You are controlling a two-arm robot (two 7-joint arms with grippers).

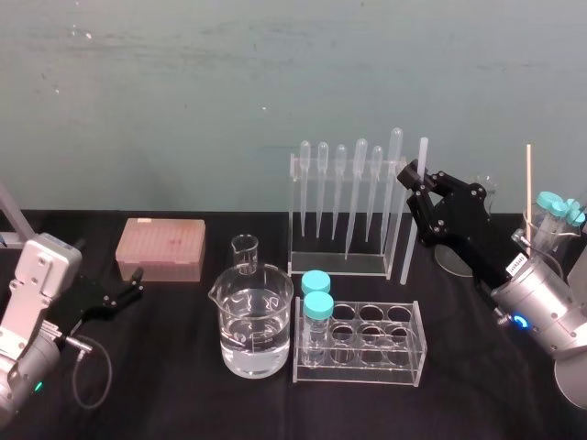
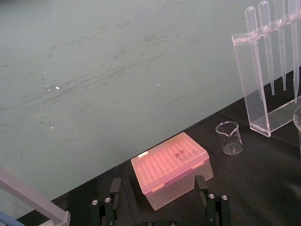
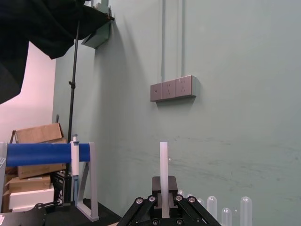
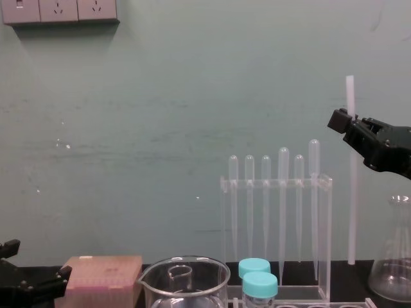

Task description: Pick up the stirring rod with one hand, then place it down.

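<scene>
one stirring rod (image 1: 410, 240), six pipettes (image 1: 340, 183)
right gripper (image 1: 417, 174) clamped near rod's top, rod upright, centre-right; left gripper (image 1: 135, 285) parked lower left, jaws apart

The stirring rod (image 1: 413, 220) looked like smooth, frosted, translucent white plastic, clamped in the right gripper (image 1: 413, 172), whose blocky body was matt black. The beaker (image 1: 255, 321) was clear, glossy glass and the pipette rack (image 1: 337, 263) polished clear acrylic. Matt black cloth (image 1: 183, 385) covered the counter, and the wall (image 1: 183, 82) was scuffed teal paint.
</scene>
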